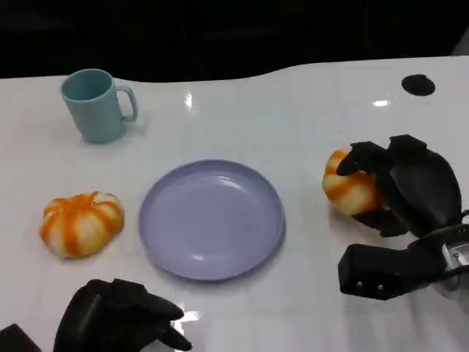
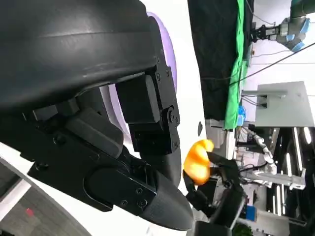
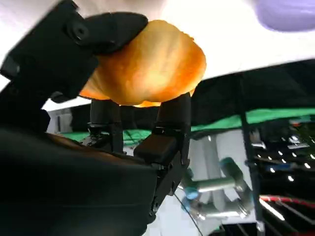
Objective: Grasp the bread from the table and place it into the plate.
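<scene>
Orange and white bread (image 1: 349,188) sits at the right side of the white desk (image 1: 293,110), to the right of the plate (image 1: 212,218) and apart from it. The right robot hand (image 1: 399,187) covers its right part, so only the left half shows in the head view. Whether the bread rests on the desk or is lifted a little, I cannot tell. In the right wrist view the black fingers (image 3: 106,29) close around the bread (image 3: 147,66) from two sides, one thick finger on one side and two thinner ones on the other, so this robot hand holds it.

A purple plate lies in the middle of the desk with nothing on it. A second bread (image 1: 80,223), same colours, lies to the left of the plate, free. Near it, at the lower edge and partly cut off, the left robot hand (image 1: 121,317) holds nothing, fingers curled in. A light blue mug (image 1: 95,104) stands at the far left, upright.
</scene>
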### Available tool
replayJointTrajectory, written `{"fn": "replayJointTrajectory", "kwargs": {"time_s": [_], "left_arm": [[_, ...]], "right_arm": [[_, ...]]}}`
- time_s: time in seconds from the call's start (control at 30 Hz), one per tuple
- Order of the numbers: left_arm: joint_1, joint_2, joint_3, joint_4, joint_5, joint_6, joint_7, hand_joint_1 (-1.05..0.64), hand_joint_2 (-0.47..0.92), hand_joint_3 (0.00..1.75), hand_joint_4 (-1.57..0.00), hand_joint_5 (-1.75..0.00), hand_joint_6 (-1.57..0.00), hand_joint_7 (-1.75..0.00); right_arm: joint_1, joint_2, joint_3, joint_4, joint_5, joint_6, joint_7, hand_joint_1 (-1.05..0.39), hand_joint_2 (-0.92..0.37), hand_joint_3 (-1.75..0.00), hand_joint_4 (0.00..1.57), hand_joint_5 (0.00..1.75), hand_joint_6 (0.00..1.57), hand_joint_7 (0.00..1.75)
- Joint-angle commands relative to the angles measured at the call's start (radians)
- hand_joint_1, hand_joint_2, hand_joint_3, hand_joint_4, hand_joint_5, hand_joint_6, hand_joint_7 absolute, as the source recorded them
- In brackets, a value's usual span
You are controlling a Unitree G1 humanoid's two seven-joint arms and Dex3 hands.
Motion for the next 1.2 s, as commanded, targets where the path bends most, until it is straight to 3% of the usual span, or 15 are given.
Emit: {"fn": "replayJointTrajectory", "kwargs": {"time_s": [0.03,0.3,0.47,0.8,0.93,1.0,1.13,1.2], "left_arm": [[0.006,0.015,0.003,-0.020,-0.009,0.015,-0.002,-1.05,0.77,0.00,-1.57,-0.34,-1.57,-0.11],[0.001,0.014,0.001,-0.013,0.007,0.009,0.008,-1.05,0.78,0.00,-1.57,-0.34,-1.57,-0.12],[-0.001,0.011,0.000,-0.008,0.012,0.004,0.011,-1.05,0.78,0.01,-1.57,-0.35,-1.57,-0.12],[-0.004,0.006,-0.001,-0.005,0.010,0.001,0.006,-1.05,0.79,0.00,-1.57,-0.35,-1.57,-0.12],[-0.004,0.005,0.000,-0.007,0.006,0.003,0.005,-1.05,0.78,0.00,-1.57,-0.35,-1.57,-0.11],[-0.003,0.004,-0.002,-0.009,0.009,0.003,0.008,-1.05,0.78,0.00,-1.57,-0.34,-1.57,-0.11],[-0.003,0.004,-0.002,-0.006,0.014,-0.004,0.012,-1.05,0.79,0.00,-1.57,-0.34,-1.57,-0.11],[-0.003,0.004,-0.002,-0.007,0.016,-0.002,0.014,-1.05,0.79,0.00,-1.57,-0.34,-1.57,-0.11]], "right_arm": [[0.044,0.020,-0.042,-0.095,0.074,-0.042,0.050,-0.03,-0.25,-1.35,1.02,1.75,0.88,1.52],[0.068,0.111,-0.068,-0.226,0.178,-0.099,0.191,0.00,-0.23,-1.50,1.02,1.75,0.80,1.71],[0.051,0.172,-0.062,-0.237,0.189,-0.097,0.248,-0.05,-0.21,-1.55,1.00,1.75,0.86,1.56],[-0.018,0.295,-0.022,-0.126,0.155,-0.120,0.251,-0.02,-0.21,-1.48,1.00,1.75,0.84,1.61],[-0.045,0.328,-0.015,-0.058,0.151,-0.125,0.235,-0.04,-0.22,-1.45,0.99,1.75,0.76,1.72],[-0.054,0.338,-0.017,-0.035,0.158,-0.123,0.246,-0.01,-0.24,-1.42,0.97,1.75,0.79,1.61],[-0.059,0.345,-0.017,-0.021,0.159,-0.112,0.262,-0.01,-0.29,-1.27,0.86,1.71,0.90,1.05],[-0.056,0.339,-0.008,-0.034,0.150,-0.088,0.294,-0.07,-0.39,-1.04,0.74,1.36,0.85,0.65]]}}
